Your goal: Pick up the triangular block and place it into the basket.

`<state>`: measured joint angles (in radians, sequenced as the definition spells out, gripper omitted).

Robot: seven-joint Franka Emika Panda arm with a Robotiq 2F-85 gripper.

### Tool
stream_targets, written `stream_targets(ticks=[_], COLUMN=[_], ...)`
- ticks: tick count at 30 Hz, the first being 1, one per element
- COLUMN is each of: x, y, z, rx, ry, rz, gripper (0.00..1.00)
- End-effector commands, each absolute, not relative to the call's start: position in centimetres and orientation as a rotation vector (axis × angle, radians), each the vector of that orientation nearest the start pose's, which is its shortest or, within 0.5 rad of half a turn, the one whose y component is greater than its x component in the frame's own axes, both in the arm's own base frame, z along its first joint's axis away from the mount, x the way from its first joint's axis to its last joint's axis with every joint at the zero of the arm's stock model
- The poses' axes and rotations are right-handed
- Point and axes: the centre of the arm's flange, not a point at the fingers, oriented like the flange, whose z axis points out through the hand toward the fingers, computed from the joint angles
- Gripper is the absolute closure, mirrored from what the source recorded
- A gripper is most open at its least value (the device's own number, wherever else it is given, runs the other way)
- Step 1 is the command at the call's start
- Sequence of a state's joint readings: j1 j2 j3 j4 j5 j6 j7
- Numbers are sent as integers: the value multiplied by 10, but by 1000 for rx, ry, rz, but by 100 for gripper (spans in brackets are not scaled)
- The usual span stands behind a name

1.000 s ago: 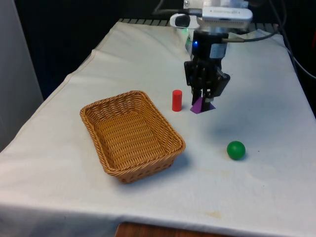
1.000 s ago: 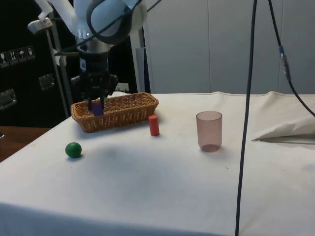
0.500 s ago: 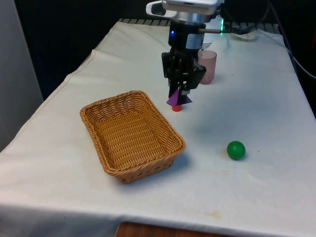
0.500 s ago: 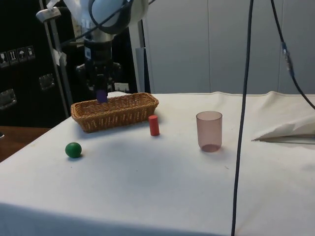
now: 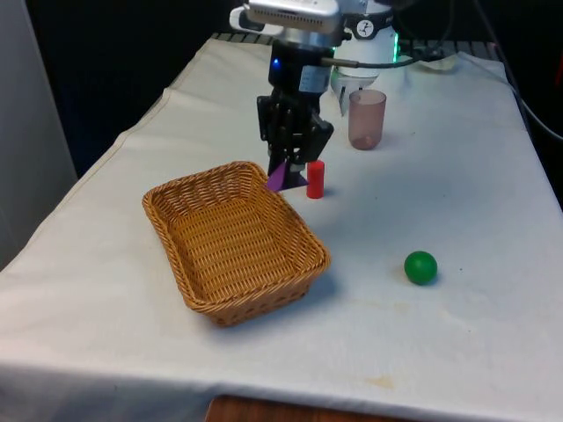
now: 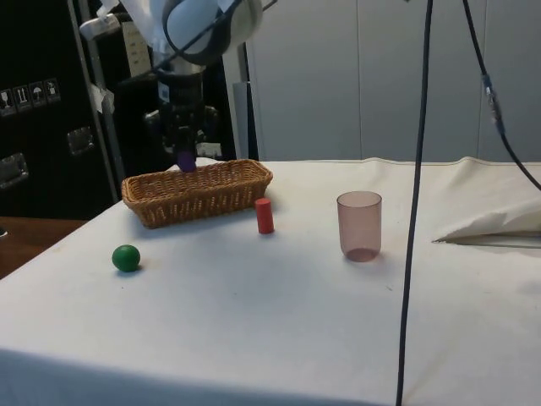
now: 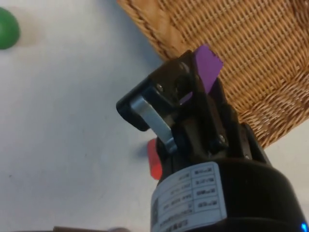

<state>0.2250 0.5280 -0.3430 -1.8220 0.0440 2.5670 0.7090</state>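
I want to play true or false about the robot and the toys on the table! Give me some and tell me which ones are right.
1. The gripper is holding the purple triangular block. True.
2. The purple block is already lying inside the basket. False: it hangs in the air in the gripper, near the basket's far rim.
3. The green ball sits on the cloth, apart from the basket. True.
4. The red cylinder has tipped over. False: it stands upright.
5. The pink cup is inside the basket. False: it stands on the cloth, beyond the red cylinder.
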Motion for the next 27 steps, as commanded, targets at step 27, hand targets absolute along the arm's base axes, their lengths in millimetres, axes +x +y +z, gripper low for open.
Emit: stream_targets(ticks=[27], x=[689], y=[-131], z=[214], rx=[-2973], ry=[1230], rz=[-564], gripper=[67])
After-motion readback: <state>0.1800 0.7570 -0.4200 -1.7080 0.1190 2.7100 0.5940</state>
